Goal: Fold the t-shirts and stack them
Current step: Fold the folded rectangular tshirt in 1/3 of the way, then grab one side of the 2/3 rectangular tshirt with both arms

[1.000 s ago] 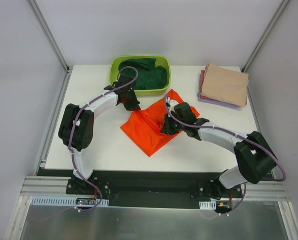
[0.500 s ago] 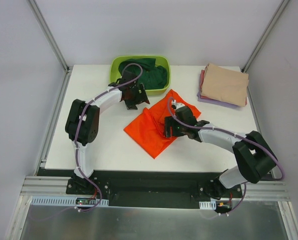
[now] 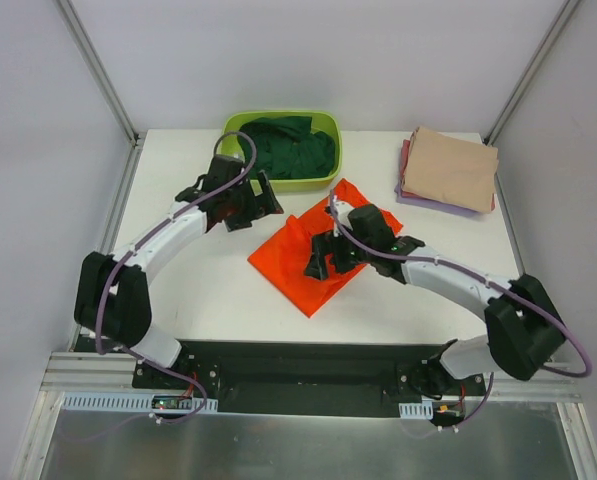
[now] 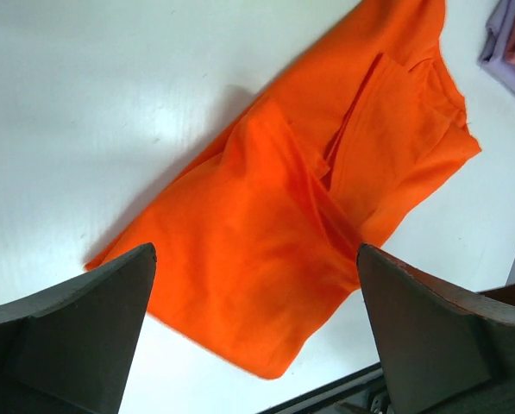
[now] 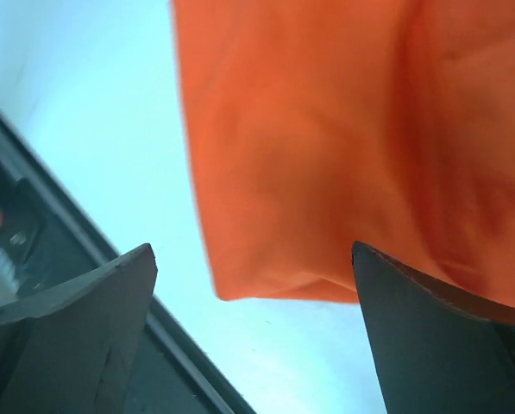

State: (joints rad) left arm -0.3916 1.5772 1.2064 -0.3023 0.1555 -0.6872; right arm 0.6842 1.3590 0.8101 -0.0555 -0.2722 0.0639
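The bright orange t-shirt (image 3: 290, 262) lies crumpled and partly folded on the white table (image 3: 178, 290), touched by neither gripper. My left gripper (image 3: 248, 205) hovers just beyond its far-left edge, jaws wide open and empty; in the left wrist view the orange t-shirt (image 4: 283, 216) fills the space past the left gripper (image 4: 255, 259). My right gripper (image 3: 325, 258) hangs open over the shirt's near-right part, and the right wrist view shows the orange t-shirt's corner (image 5: 326, 129) below the right gripper (image 5: 253, 250). A dark green t-shirt (image 3: 296, 150) lies bunched in the tub. Folded tan (image 3: 450, 168), lilac (image 3: 430, 205) and reddish (image 3: 405, 160) t-shirts are stacked at the back right.
The lime-green plastic tub (image 3: 336, 150) stands at the back centre, close behind the left gripper. The table's black front rail (image 3: 298, 355) runs along the near edge. Grey enclosure walls and metal posts border the table on both sides.
Both grippers have opened and let go of the orange t-shirt, which now lies flat on the table. The left arm has swung left and lifted away; the right gripper has pulled back slightly.
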